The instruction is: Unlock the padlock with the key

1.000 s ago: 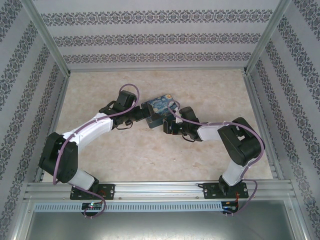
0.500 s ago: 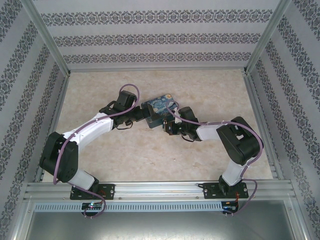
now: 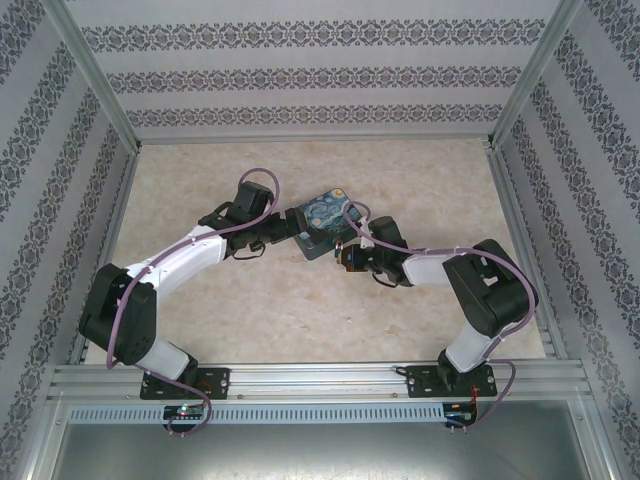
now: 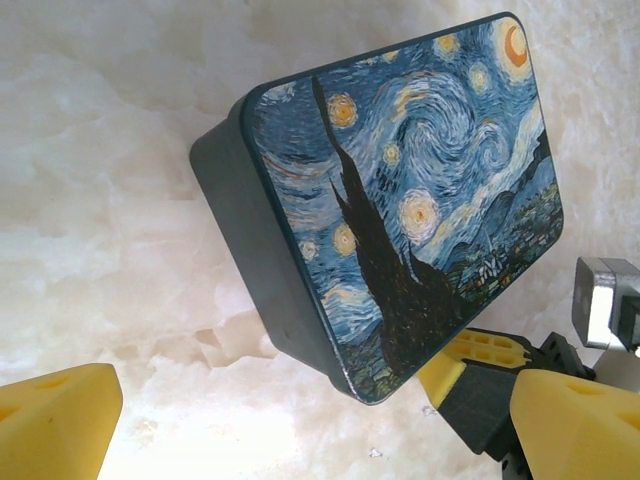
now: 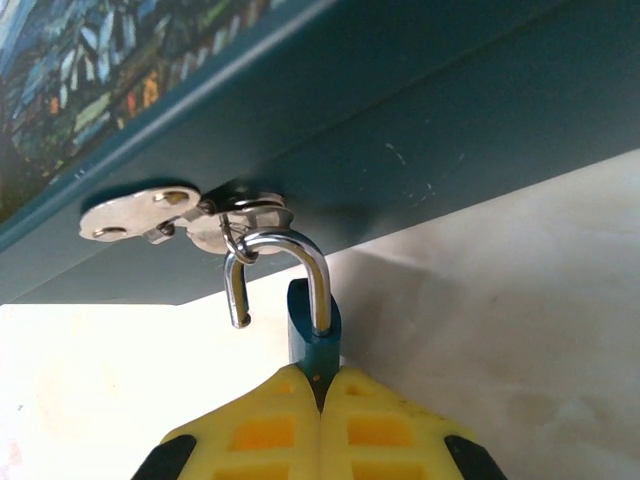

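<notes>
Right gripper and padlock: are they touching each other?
Touching. In the right wrist view the right gripper is clamped on the blue body of the padlock.

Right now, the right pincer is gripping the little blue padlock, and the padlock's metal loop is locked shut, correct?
Not quite. The right pincer does grip the blue padlock, but the metal loop is open: one end hangs free of the body. The right wrist view shows it.

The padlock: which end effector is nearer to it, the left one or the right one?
Right. The right end effector grips the padlock by its blue body; the left end effector is open beside the tin, apart from the padlock.
</notes>
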### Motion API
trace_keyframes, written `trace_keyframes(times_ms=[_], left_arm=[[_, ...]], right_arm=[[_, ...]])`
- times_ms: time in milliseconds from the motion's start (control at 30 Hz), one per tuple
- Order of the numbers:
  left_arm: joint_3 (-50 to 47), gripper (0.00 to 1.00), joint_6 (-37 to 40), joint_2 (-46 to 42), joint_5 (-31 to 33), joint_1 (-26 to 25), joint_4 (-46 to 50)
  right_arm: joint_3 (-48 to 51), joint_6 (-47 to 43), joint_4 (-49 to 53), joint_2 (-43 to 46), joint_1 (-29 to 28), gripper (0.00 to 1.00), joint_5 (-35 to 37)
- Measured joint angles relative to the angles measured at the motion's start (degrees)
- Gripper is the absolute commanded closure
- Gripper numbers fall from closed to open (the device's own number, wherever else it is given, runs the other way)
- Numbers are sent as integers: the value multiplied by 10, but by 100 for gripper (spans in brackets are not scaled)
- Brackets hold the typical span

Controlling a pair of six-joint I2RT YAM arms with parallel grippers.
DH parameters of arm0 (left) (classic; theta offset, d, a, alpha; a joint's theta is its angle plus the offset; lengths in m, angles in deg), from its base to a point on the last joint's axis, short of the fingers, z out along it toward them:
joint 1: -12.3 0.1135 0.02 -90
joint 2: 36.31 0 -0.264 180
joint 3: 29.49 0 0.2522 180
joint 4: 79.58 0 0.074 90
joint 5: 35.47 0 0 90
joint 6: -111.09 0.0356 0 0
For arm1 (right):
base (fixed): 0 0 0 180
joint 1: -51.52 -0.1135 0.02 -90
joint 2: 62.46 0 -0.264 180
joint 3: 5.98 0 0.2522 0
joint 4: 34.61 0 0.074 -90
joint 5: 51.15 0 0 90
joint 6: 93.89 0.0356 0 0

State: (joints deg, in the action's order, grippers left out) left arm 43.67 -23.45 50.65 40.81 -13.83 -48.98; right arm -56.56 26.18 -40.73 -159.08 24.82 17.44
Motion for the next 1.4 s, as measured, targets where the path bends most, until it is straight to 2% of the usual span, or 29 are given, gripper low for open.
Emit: trace_keyframes(times_ms=[167, 367, 800, 1067, 1400], left_arm=[[13, 0, 21, 1, 29, -10, 26], [64, 0, 56, 24, 82, -47, 57], [153, 0, 111, 134, 185, -92, 117], [170, 0, 118, 175, 224, -103, 129], [198, 0, 122, 203, 239, -106, 131]], right_arm=[[13, 22, -18, 1, 10, 100, -12], [26, 45, -39, 2, 19, 100, -22], [32, 61, -52, 2, 19, 100, -25], [33, 65, -55, 2, 20, 100, -26], [34, 77, -60, 2, 22, 100, -27]])
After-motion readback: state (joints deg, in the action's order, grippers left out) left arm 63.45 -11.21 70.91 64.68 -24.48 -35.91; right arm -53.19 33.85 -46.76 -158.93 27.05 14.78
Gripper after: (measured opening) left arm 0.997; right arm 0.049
